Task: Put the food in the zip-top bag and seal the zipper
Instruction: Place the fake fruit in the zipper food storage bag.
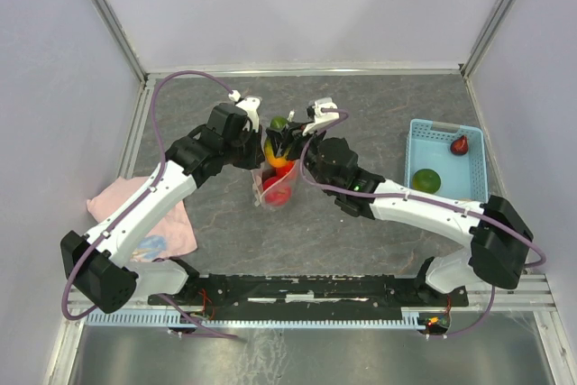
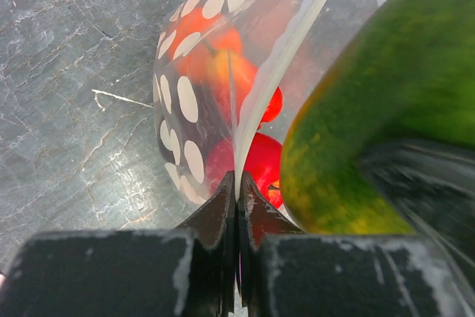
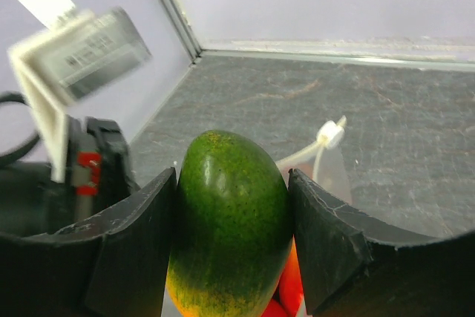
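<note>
The zip-top bag stands in the middle of the table and holds red and orange fruits. Its white spots show in the left wrist view. My left gripper is shut on the whitish zipper strip at the bag's mouth and holds it up. My right gripper is shut on a green mango with a yellow-orange end, right above the open mouth. The mango also shows in the top view and the left wrist view. The zipper's white slider hangs at the far end.
A light-blue basket at the right holds a green fruit and a dark maroon one. A pink cloth lies at the left under my left arm. Metal frame posts and walls stand around the table.
</note>
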